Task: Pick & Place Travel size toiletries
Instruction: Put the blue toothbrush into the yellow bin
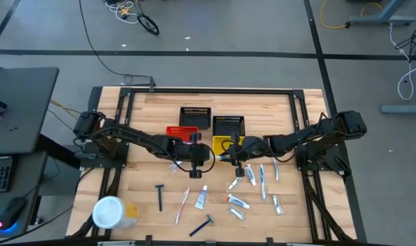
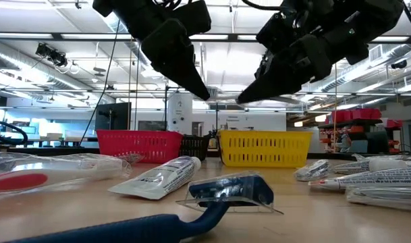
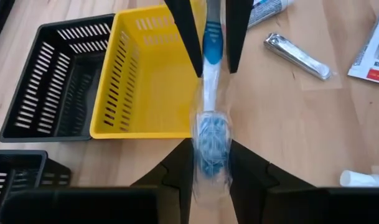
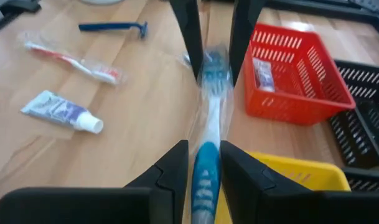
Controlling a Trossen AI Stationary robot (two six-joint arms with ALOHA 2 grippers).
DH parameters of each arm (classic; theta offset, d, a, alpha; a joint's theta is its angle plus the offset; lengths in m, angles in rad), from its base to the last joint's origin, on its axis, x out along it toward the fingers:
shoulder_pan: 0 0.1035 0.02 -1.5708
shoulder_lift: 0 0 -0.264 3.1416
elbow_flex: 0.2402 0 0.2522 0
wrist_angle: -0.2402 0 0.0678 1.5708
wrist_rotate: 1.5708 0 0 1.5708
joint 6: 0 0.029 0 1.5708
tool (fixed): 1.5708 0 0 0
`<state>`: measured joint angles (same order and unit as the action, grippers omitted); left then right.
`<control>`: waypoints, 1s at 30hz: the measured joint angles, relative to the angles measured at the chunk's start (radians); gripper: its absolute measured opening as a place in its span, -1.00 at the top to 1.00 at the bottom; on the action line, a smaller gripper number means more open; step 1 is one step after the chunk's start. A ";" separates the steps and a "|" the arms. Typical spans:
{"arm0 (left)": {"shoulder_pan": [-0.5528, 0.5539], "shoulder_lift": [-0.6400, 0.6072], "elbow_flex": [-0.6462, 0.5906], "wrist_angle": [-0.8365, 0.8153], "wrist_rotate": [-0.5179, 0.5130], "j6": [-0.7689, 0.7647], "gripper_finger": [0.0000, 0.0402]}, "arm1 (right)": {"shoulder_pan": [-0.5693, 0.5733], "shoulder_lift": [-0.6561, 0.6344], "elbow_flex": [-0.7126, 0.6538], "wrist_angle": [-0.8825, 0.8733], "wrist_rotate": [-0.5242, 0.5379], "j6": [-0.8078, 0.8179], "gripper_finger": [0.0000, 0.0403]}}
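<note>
A white-and-blue toothbrush (image 3: 209,93) in a clear wrapper hangs in the air between my two grippers, just near of the red basket (image 1: 182,132) and the yellow basket (image 1: 228,143). My left gripper (image 1: 206,156) is shut on its bristle end and my right gripper (image 1: 229,154) is shut on its blue handle end. The two grippers face each other, fingertips almost meeting. Other toiletries lie on the near half of the table: razors (image 1: 160,197), small tubes (image 1: 202,197), a pink toothbrush (image 1: 182,205) and several more items (image 1: 262,181) at the right. My left gripper pinches the toothbrush's wrapped bristle end (image 3: 208,146) between its two fingers, coming slanting down from the table's left side, along the brush. The brush is lifted clear of the table. My right gripper pinches the blue handle end (image 4: 205,163) between its two fingers, slanting down from the table's right side, along the brush. The white neck spans the short gap between the two pairs of fingers.
Two black baskets (image 1: 196,117) (image 1: 229,125) stand behind the red and yellow ones. A large white-and-yellow canister (image 1: 112,212) stands at the near left corner. A nail clipper (image 3: 298,56) lies near the yellow basket. Bare wood shows at the far left and far right.
</note>
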<state>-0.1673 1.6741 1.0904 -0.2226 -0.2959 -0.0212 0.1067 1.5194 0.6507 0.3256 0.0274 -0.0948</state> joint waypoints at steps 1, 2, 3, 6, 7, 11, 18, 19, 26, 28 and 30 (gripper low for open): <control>0.000 0.000 0.000 0.000 0.000 0.000 0.57 | 0.000 -0.001 0.001 -0.010 0.011 0.000 0.52; 0.000 0.000 0.000 0.002 0.000 0.000 0.57 | 0.000 -0.001 0.001 -0.019 0.035 0.000 0.52; 0.000 0.000 0.000 0.002 0.000 0.000 0.57 | 0.000 -0.001 0.001 -0.028 0.058 0.000 0.52; 0.001 0.000 0.000 0.002 -0.001 -0.001 0.57 | 0.000 -0.001 0.001 -0.039 0.091 0.000 0.57; 0.001 0.000 0.000 0.003 -0.002 -0.001 0.57 | 0.000 -0.001 0.001 -0.039 0.093 0.000 0.60; 0.000 0.000 0.000 0.003 -0.004 0.012 0.57 | 0.000 -0.001 0.000 -0.036 0.093 0.000 0.75; 0.000 0.000 0.002 -0.013 -0.001 0.021 0.51 | 0.000 -0.001 -0.001 -0.040 0.093 0.000 0.76; 0.000 0.000 0.002 -0.021 0.000 0.020 0.49 | 0.000 -0.001 -0.001 -0.047 0.094 0.000 0.76; 0.000 0.000 0.002 -0.061 -0.038 0.018 0.25 | -0.001 -0.065 -0.001 -0.207 0.149 0.020 0.76; 0.000 0.000 0.002 -0.057 -0.056 0.026 0.19 | -0.004 -0.111 0.013 -0.326 0.164 0.060 0.76; 0.000 0.000 0.002 -0.058 -0.057 0.036 0.16 | -0.014 -0.155 0.062 -0.484 0.164 0.119 0.76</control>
<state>-0.1676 1.6741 1.0924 -0.2807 -0.3533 0.0151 0.0929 1.3640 0.7129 -0.1582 0.1915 0.0239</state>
